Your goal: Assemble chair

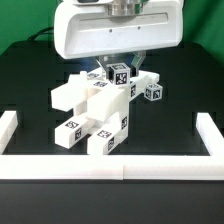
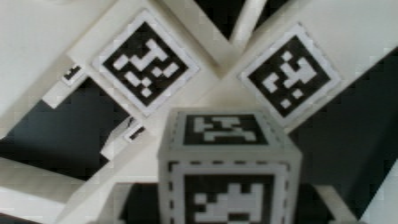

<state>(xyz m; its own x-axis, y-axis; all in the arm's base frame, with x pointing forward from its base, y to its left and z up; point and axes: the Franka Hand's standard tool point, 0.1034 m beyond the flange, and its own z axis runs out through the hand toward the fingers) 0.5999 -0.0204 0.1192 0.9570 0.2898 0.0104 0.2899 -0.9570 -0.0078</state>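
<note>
Black table (white rails edging it) surrounds the chair.

Reaches straight down from the top edge of the exterior view, over the far middle of the table. Shows only the last stretch of the arm: a grey round wrist flange and, under it, the broad white hand housing, held level and square to that camera. Points the gripper downward, with short dark fingers poking out beneath the housing. Sets the jaws narrow, one on each side of a small tagged cube at the chair, and clamps it between them, as far as the exterior view tells. Shows the fingers at the bottom edge of the wrist view.
</note>
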